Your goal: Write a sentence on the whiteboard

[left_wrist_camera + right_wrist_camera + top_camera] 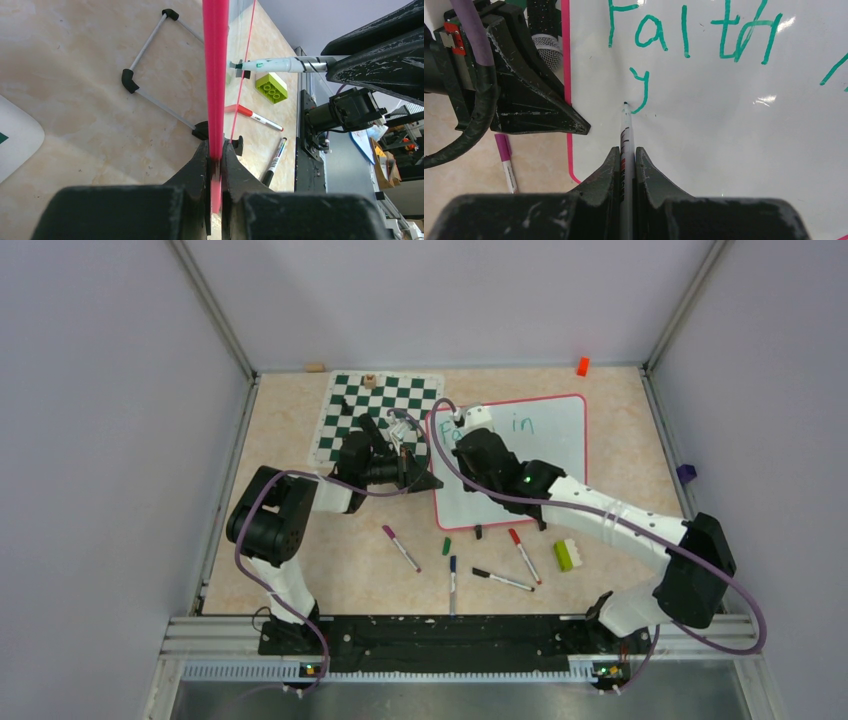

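The whiteboard (545, 455) leans on the table at centre right, pink-framed. My left gripper (424, 478) is shut on its left edge; the pink frame (215, 75) runs up between the jaws of this gripper (216, 146). My right gripper (626, 150) is shut on a white marker (625, 132). Its tip rests on the board at the tail of a teal "y" (641, 89). The sentence (684, 32) reads "Faith" above that letter, and the word "in" (524, 424) shows in the top view. My right gripper (466, 443) hides most of "Faith" there.
A green-and-white chess mat (350, 415) lies behind my left arm. Loose markers lie before the board: purple (402, 548), blue (452, 582), black (503, 580), red (524, 555). A green brick (568, 554) sits near them. An orange block (582, 365) is by the back wall.
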Robot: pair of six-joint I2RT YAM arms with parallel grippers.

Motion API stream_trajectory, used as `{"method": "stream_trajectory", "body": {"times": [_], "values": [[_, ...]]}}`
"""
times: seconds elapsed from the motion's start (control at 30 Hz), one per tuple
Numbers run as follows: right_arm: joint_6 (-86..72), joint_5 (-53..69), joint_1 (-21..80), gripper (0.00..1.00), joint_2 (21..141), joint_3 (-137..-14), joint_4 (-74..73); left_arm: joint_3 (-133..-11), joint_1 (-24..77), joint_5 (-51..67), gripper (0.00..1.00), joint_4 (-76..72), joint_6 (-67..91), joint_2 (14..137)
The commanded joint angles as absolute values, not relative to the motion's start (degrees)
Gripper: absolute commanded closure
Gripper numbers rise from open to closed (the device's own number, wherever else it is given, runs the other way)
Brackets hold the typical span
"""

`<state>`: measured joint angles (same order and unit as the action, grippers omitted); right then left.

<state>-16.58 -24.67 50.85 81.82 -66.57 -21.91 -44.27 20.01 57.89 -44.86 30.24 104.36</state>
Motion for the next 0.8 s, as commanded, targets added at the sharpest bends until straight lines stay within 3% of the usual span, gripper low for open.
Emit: {"method": "stream_trajectory", "body": {"times": [0.0, 0.3, 0.77], "values": [[-16.0, -27.2, 50.7, 1.00, 79.1, -68.6, -20.0, -45.9, 21.2, 56.8, 1.00, -43.4, 28.7, 102.8], [-16.1, -25.5, 46.9, 1.00, 73.3, -65.8, -19.9, -45.9, 21.3, 57.0, 1.00, -43.8, 29.1, 103.1], [-15.1, -22.3, 45.5, 1.00, 76.8, -67.1, -19.0, -46.0, 21.3, 56.8, 1.00, -43.2, 28.6, 103.0]]}}
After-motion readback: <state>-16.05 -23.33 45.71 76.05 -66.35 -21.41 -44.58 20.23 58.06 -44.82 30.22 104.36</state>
